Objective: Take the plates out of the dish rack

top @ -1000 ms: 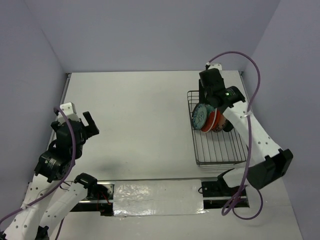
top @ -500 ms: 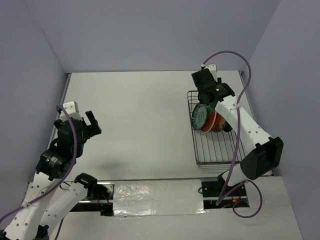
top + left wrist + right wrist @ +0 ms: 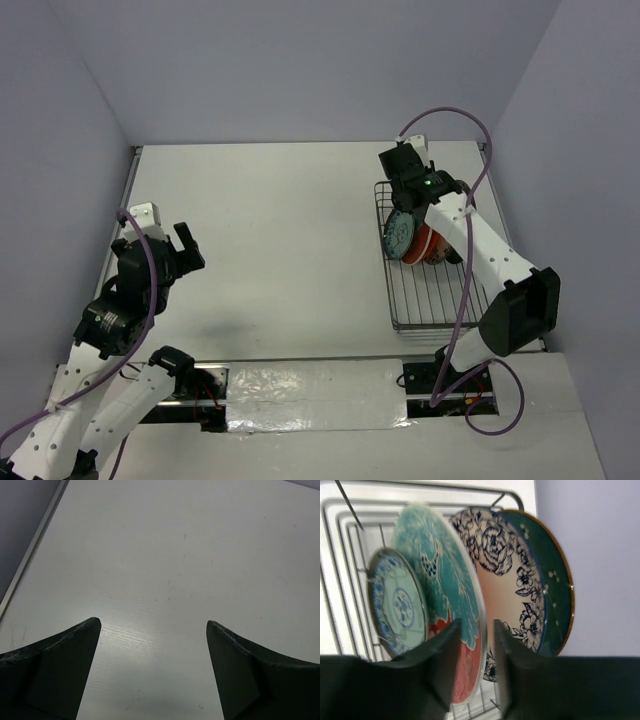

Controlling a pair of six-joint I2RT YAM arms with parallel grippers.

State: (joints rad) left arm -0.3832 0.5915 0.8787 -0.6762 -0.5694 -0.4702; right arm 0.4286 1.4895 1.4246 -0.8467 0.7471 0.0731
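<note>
Left fingers [image 3: 152, 624] spread wide, holding nothing, hovering over bare desk [image 3: 290, 230] on the near left, well apart from everything else. Only the finger tips show in the left wrist view; the rest is cut off at the frame bottom. Dish rack [image 3: 440, 326] sits far right on the desk, near the right wall, with the plates standing on edge in its far half. Right fingers [image 3: 476, 625] are part-narrowed and astride the rim of the big red-with-teal plate [image 3: 437, 570], one on each face. A sliver of gap shows on the floral side, so it's not clamped. From the top view these fingers are hidden under the wrist body. The stack in the right wrist view, across: small blue-white plate [image 3: 397, 607], the red-with-teal one, white floral-rimmed plate [image 3: 505, 575], then dark teal plate [image 3: 550, 580] at the back, mostly covered with only a crescent showing. Lower edges of the plates are blocked by the fingers, and the prongs holding them can't be made out. Only four plates are countable. In the top view they blur into a teal disc and an orange-red patch, too small to sort.
</note>
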